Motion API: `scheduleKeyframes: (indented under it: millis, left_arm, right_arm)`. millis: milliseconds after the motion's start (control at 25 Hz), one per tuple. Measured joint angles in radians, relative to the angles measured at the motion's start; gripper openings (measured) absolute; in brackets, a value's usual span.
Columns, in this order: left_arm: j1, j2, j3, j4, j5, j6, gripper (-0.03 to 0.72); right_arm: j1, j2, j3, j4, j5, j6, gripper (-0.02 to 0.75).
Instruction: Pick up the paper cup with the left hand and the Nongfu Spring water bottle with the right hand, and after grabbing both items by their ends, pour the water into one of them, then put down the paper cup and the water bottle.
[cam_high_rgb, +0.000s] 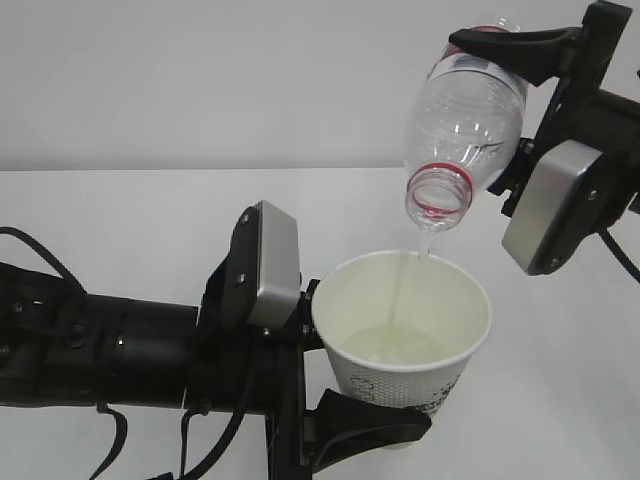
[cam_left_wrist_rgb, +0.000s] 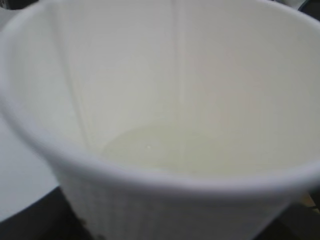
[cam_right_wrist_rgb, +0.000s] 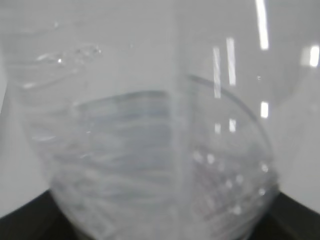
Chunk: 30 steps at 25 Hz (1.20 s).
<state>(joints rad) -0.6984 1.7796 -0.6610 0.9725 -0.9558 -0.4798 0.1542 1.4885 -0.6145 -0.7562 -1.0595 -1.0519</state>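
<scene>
While the water (cam_high_rgb: 410, 270) runs in a thin stream, I have the paper cup (cam_high_rgb: 400, 335) nearest me, held upright above the surface (cam_high_rgb: 150, 220) by the left end effector (cam_high_rgb: 340, 385), whose black fingers clamp the lower part of the cup wall. A shallow pale pool lies in the bottom of the cup (the left wrist view shows it clearly, with the stream falling past the inner wall). I judge the cup to be light and soft: thin paper that will dent or go oval if squeezed harder, and it grows heavier as it fills. The low hold near its base seems the sensible place to me, since the base is the stiffest part and the rolled rim stays clear for pouring.

Further back and higher, the right end effector (cam_high_rgb: 530, 95) holds the water bottle (cam_high_rgb: 465, 120) by its bottom end, tipped mouth-down, with the open neck and red ring just above the far side of the cup rim, not touching it. I cannot see the label from here. The bottle looks nearly drained, so I take it as light, springy thin plastic with ribs that give some purchase; wet, it may be slippery, and a hard squeeze could crumple it and make the flow spurt. The right wrist view shows only blurred clear plastic filling the frame, so the grip is best read from the outside camera.
</scene>
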Motion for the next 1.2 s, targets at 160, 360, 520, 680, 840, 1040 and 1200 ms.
scheduleKeyframes:
  millis: [160, 360, 520, 680, 840, 1040, 1200]
  left_arm:
    - [0.0, 0.0, 0.0, 0.0, 0.0, 0.0, 0.534]
    - [0.0, 0.0, 0.0, 0.0, 0.0, 0.0, 0.533]
    - [0.0, 0.0, 0.0, 0.0, 0.0, 0.0, 0.533]
    - [0.0, 0.0, 0.0, 0.0, 0.0, 0.0, 0.533]
    - [0.0, 0.0, 0.0, 0.0, 0.0, 0.0, 0.532]
    - [0.0, 0.0, 0.0, 0.0, 0.0, 0.0, 0.532]
    - [0.0, 0.0, 0.0, 0.0, 0.0, 0.0, 0.532]
  right_arm:
    - [0.0, 0.0, 0.0, 0.0, -0.002, 0.0, 0.525]
    - [0.0, 0.0, 0.0, 0.0, -0.004, 0.0, 0.525]
    - [0.0, 0.0, 0.0, 0.0, -0.011, 0.0, 0.525]
    - [0.0, 0.0, 0.0, 0.0, -0.012, 0.0, 0.525]
    - [0.0, 0.0, 0.0, 0.0, -0.012, 0.0, 0.525]
    - [0.0, 0.0, 0.0, 0.006, -0.017, -0.008, 0.525]
    - [0.0, 0.0, 0.0, 0.008, -0.017, -0.012, 0.525]
